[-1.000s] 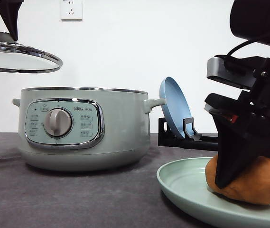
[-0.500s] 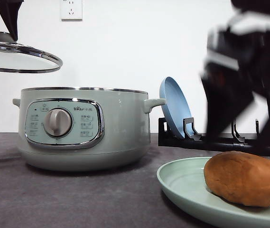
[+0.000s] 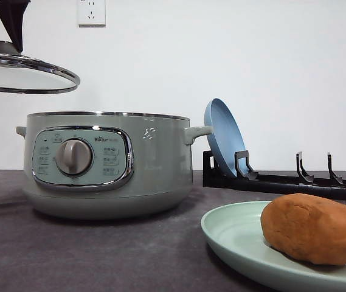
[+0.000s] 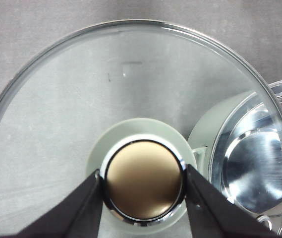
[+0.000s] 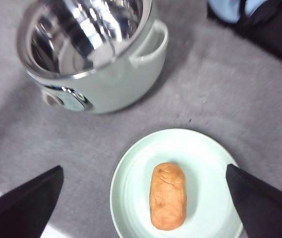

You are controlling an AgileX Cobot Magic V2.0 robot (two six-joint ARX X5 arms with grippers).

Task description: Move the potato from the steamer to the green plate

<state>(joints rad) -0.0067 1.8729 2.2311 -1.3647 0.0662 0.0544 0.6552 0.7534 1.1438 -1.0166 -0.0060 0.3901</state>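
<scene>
Right claw: spread wide and empty, its dark fingers apart at either side of the right wrist view; a second ago it stood down over the plate, and it has since lifted clear.
Potato: the smooth, oval, orange-brown potato lies directly below the right claw, released, resting lengthwise on the plate.
Plate: the round, pale mint-green shallow plate sits on the grey surface, under the right claw.
Steamer: the large sage-green steamer with its silver dial stands open beyond the plate, its steel bowl bare.
Left claw: pinching the knob of the round glass lid, held aloft beside the steamer.
Meaning: the transfer looks done; likely only the lid remains.
Backdrop: a blue plate leans in a black rack.
</scene>
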